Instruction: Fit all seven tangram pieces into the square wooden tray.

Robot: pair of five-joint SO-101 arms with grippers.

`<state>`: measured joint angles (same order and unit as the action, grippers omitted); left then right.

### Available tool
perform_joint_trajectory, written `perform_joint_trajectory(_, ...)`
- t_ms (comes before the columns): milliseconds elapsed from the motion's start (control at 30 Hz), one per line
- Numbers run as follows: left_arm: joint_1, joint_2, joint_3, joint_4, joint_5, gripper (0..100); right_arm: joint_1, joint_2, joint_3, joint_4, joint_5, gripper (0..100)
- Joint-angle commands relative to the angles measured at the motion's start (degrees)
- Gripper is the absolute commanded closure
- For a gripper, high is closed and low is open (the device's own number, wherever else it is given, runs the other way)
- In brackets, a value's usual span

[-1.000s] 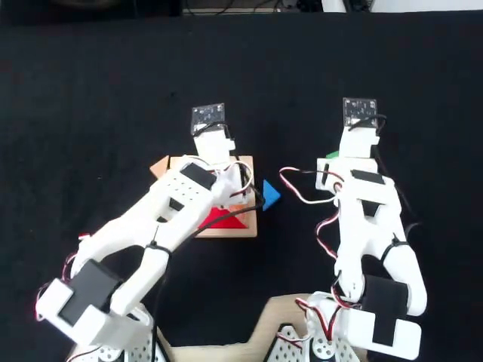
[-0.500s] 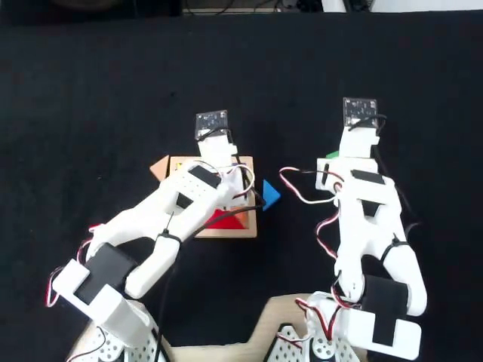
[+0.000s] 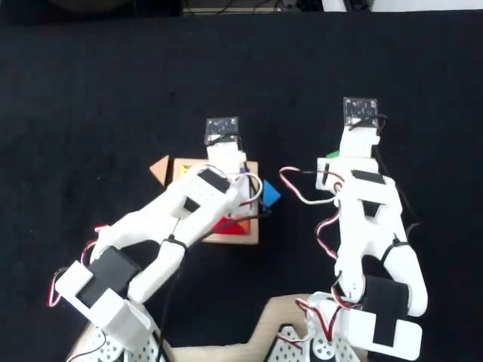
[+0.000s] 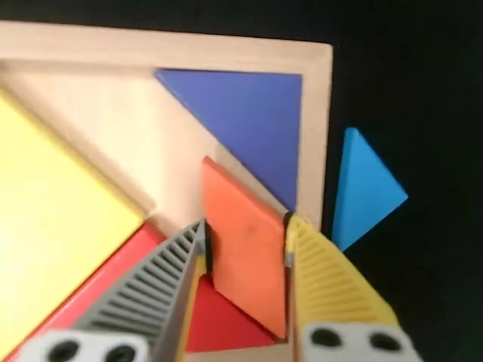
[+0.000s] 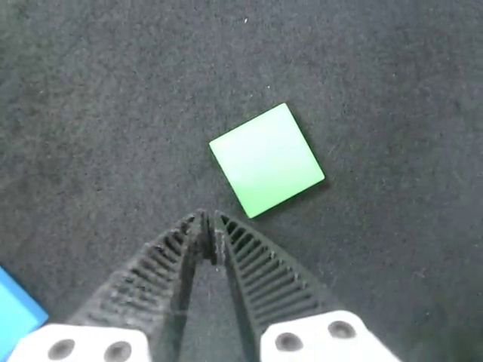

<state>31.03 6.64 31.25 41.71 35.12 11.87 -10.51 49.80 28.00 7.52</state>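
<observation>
Three pieces lie flat in the tray [image 4: 315,136]: yellow piece [image 4: 53,211], dark blue triangle [image 4: 249,113], red piece [image 4: 219,324] | left gripper [image 4: 245,225] is letting go of the orange piece [image 4: 245,264] over bare wood by the rim | light blue triangle [image 4: 362,188] sits just outside that rim | right gripper [image 5: 207,226] has its fingers together near the green square [image 5: 266,160] on open black cloth [image 5: 377,75]

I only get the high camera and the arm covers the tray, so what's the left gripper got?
Observer: The left gripper is letting go of an orange piece, at the tray's corner.
Operator: What's in the tray already?
Observer: A dark blue triangle, a yellow piece and a red piece.
Operator: Is the right gripper holding something?
Observer: No, the right gripper is shut and empty, beside the green square.
</observation>
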Motion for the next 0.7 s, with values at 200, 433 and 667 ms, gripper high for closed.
perform_joint_trajectory(200, 2.15, -1.85, -3.21, 2.81, -0.44, 79, 0.62, 0.13, -1.54, -1.23, -0.26, 98.7)
perform_joint_trajectory(433, 1.8, -1.85, -4.53, 1.76, -0.7, 78, 0.62, 0.13, -1.54, -1.23, -0.26, 98.7)
perform_joint_trajectory(667, 4.97, -1.85, -6.02, 1.23, -3.52, 78, -0.44, 0.13, -1.45, -1.23, 0.0, 98.7)
